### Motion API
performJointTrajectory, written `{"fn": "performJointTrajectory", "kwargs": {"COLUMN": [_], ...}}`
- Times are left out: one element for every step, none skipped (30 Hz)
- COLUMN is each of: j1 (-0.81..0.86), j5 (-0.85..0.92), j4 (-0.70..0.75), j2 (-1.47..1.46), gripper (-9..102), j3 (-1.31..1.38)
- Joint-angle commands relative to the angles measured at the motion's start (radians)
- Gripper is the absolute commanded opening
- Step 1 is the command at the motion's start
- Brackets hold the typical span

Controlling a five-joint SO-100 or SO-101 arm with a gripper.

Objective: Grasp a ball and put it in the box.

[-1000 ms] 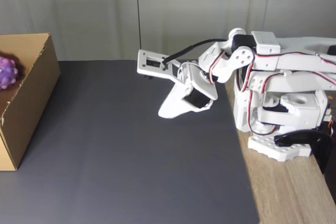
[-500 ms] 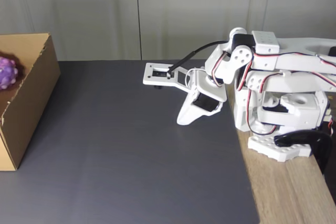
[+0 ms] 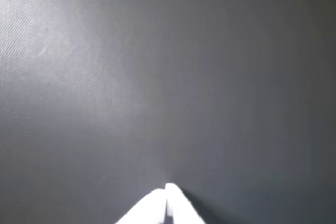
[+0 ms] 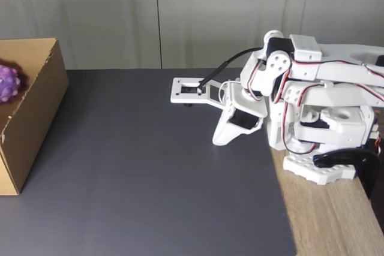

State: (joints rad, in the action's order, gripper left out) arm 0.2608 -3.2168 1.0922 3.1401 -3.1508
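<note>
Task apparently complete: knobbly purple ball (image 4: 8,83) inside cardboard box (image 4: 37,111), well left of the empty end effector (image 4: 221,141), fingers together, over the dark desk (image 4: 138,178).

white jaws pressed together over dark mat (image 3: 157,77)

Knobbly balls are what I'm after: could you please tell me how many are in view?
1. The ball sits inside the box at the fixed view's left edge, partly cut off by the frame; the box interior could hide others.
</note>
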Motion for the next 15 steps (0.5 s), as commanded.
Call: {"fn": "performJointTrajectory", "kwargs": {"j1": [0.006, 0.006, 0.006, 0.006, 0.006, 0.006, 0.006, 0.006, 0.006, 0.006, 0.006, 0.006, 0.006, 0.006, 0.006], "j5": [0.006, 0.012, 0.021, 0.037, 0.052, 0.072, 0.089, 0.106, 0.118, 0.118, 0.118, 0.118, 0.118, 0.118, 0.120], "j4": [0.012, 0.012, 0.012, 0.014, 0.015, 0.020, 0.025, 0.028, 0.031, 0.031, 0.031, 0.031, 0.031, 0.031, 0.031], "j2": [-0.009, -0.009, -0.009, -0.009, -0.009, -0.009, -0.009, -0.009, -0.009, -0.009, -0.009, -0.009, -0.009, -0.009, -0.009], "gripper": [0, 0, 0, 0, 0, 0, 0, 0, 0, 0, 0, 0, 0, 0, 0], "j3": [0.003, 0.003, 0.003, 0.003, 0.003, 0.003, 0.003, 0.003, 0.003, 0.003, 0.003, 0.003, 0.003, 0.003, 0.003]}}
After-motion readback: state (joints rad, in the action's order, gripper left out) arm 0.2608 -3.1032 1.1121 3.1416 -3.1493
